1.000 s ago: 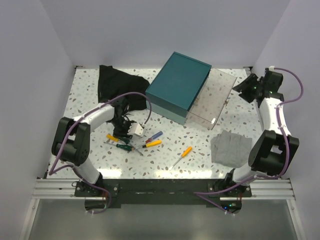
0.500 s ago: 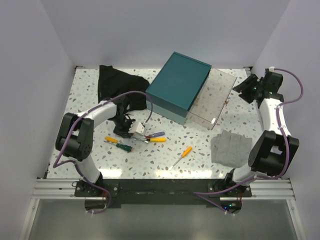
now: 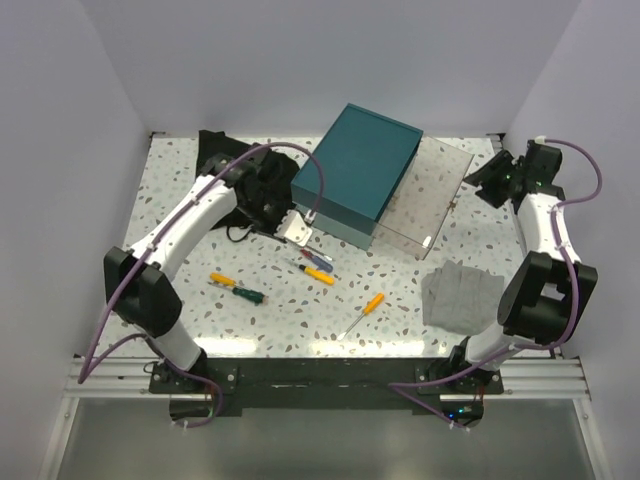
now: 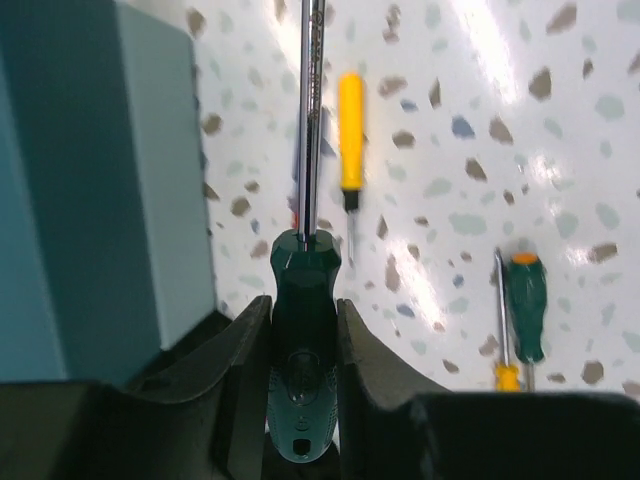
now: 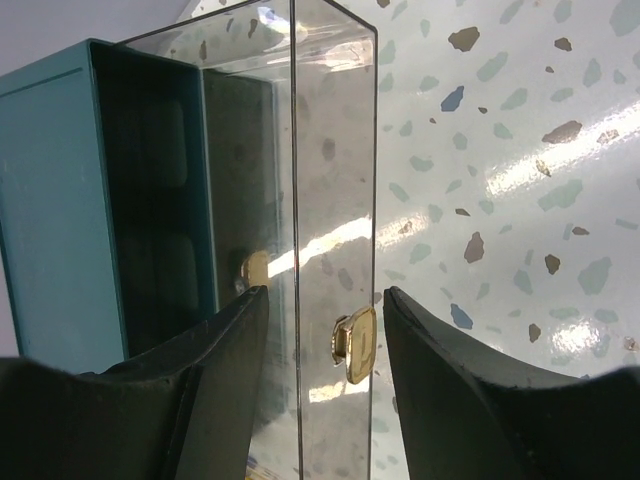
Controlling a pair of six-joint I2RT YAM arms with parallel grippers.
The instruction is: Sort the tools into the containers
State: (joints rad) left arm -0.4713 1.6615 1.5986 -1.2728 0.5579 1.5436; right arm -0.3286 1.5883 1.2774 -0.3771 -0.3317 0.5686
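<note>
Floppy black fabric bag (image 3: 225,160) sits at the far-left back of the speckled table (image 3: 180,300). Left gripper (image 3: 296,228) is just off the near-left corner of the large dark-teal hard case (image 3: 355,170), fingers (image 4: 245,350) clamped on a dark-green-handled screwdriver (image 4: 303,320). Its handle butt is toward the wrist camera and the steel shaft runs straight ahead in line with the gripper, tip cut off at frame top, clear of the table, beside the case wall. Near-left on the table a green-handled screwdriver (image 3: 248,294) lies end to end with a small orange-handled one (image 3: 223,279), on a diagonal from far-left to near-right. In the middle, a blue-red-handled screwdriver (image 3: 316,259) and an orange-handled screwdriver (image 3: 320,276) lie side by side, roughly parallel, same diagonal. Further right is another orange screwdriver (image 3: 372,302), handle far-right, tip pointing near-left. Clear plastic rectangular box (image 3: 425,200) touches the case's right side. Folded grey cloth (image 3: 460,295) lies near-right. Right gripper (image 3: 492,180) is far right, fingers spread, holding nothing. The clear box's brass clasp (image 5: 356,345) shows between them; contact can't be told.
</note>
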